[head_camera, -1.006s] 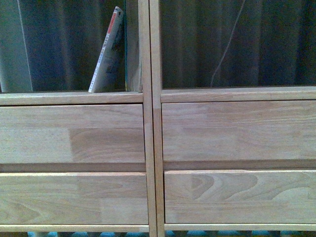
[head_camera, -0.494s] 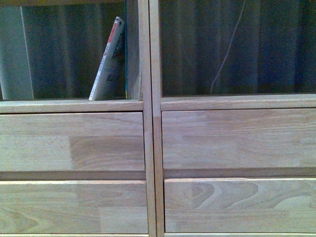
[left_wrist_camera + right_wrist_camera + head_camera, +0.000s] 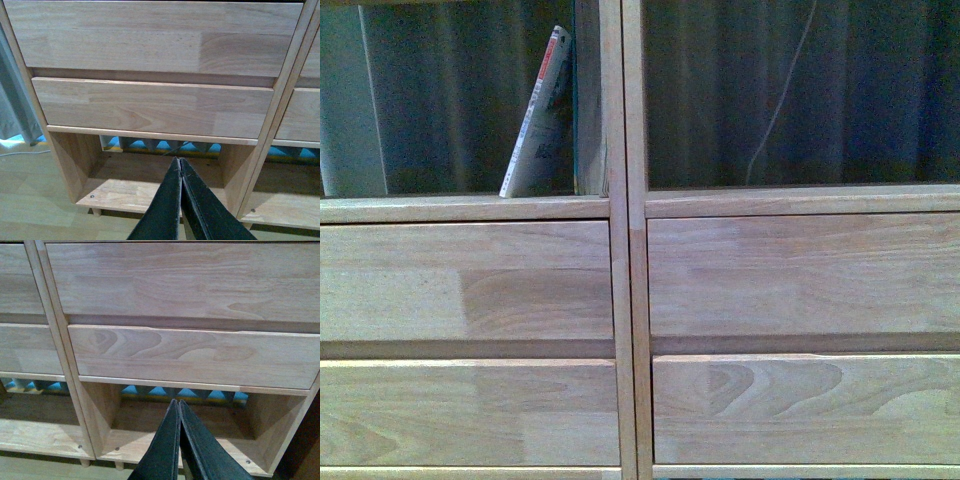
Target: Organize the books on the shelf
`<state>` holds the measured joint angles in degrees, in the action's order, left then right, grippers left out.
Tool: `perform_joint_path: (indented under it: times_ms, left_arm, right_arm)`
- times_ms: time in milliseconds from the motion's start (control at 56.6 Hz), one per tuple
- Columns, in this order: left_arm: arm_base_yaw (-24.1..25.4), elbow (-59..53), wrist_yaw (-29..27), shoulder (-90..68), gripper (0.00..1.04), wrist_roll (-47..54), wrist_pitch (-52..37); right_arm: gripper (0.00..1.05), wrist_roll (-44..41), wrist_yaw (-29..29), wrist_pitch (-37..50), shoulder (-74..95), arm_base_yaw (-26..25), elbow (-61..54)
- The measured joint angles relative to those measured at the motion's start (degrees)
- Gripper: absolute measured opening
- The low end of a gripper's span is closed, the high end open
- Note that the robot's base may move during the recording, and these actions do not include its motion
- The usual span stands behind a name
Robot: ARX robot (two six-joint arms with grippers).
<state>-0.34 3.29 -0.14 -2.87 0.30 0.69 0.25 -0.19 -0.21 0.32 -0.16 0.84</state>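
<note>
Both claws are sitting pinched together with nothing between them: the left gripper [image 3: 179, 161] and the right gripper [image 3: 177, 402] are each pointing at the shelf's [image 3: 625, 300] open bottom bays beneath 2 drawer fronts. Up in the left column's compartment, the book [image 3: 538, 125] is leaning against the center divider.

Behind the open-backed furniture hangs a dark pleated curtain [image 3: 800, 90], dim and bluish, with a thin pale cord [image 3: 782, 100] trailing down it. A lighter grey curtain panel [image 3: 345, 100] shows at far left. Below lies a pale wood-look floor [image 3: 30, 200], with blue patterned matting [image 3: 165, 391] visible farther back.
</note>
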Motion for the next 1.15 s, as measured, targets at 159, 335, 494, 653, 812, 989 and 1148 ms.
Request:
perform_joint_path:
  times_ms: [159, 335, 494, 653, 812, 989, 1148]
  left_arm:
    - [0.04, -2.51, 0.11, 2.27, 0.03, -0.02, -0.39]
    - [0.04, -2.58, 0.11, 2.58, 0.03, -0.02, -0.37]
    - [0.04, -2.58, 0.13, 2.58, 0.03, -0.07, -0.37]
    - [0.04, -2.58, 0.11, 2.58, 0.33, -0.15, -0.37]
    - [0.04, -2.58, 0.11, 2.58, 0.61, -0.15, -0.37]
    - [0.04, -2.58, 0.13, 2.58, 0.98, -0.13, -0.37]
    - [0.04, -2.58, 0.11, 2.58, 0.97, -0.15, -0.37]
  right_arm:
    - [0.03, 0.00, 0.02, 0.00, 0.00, 0.00, 0.00]
    - [0.03, 0.00, 0.00, 0.00, 0.00, 0.00, 0.00]
    - [0.12, -0.09, 0.00, 0.00, 0.00, 0.00, 0.00]
    - [0.42, -0.07, 0.00, 0.00, 0.00, 0.00, 0.00]
    - [0.69, -0.07, 0.00, 0.00, 0.00, 0.00, 0.00]
    - [0.97, -0.09, 0.00, 0.00, 0.00, 0.00, 0.00]
    - [0.98, -0.07, 0.00, 0.00, 0.00, 0.00, 0.00]
